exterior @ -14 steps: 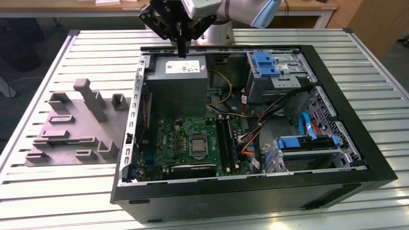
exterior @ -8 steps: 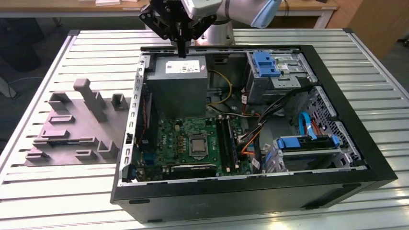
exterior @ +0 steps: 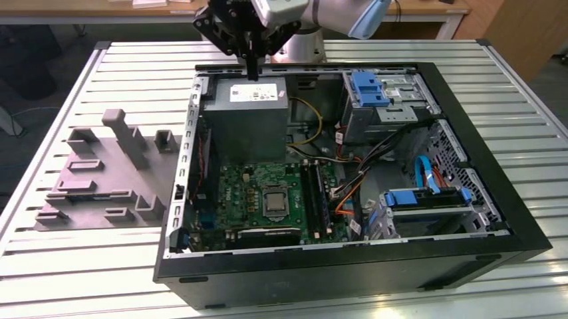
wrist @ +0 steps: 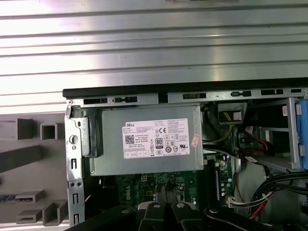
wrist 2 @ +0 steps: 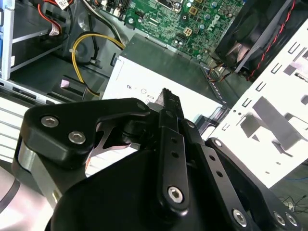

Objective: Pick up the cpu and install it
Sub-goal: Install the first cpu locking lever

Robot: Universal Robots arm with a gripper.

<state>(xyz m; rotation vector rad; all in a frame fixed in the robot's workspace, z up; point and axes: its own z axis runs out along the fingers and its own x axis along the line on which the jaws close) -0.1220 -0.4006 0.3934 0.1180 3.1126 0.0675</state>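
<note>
Cpu (exterior: 269, 199) looks seated flat in its socket on the green board (exterior: 235, 193), well apart from the pincer (exterior: 253, 74), which hangs clenched, seemingly empty, above the grey power box (exterior: 249, 116).

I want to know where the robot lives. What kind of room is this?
Probably a robot lab or workshop. An opened computer case lies on a slatted metal table, beside a grey holder block, with the robot's gripper above it.
</note>
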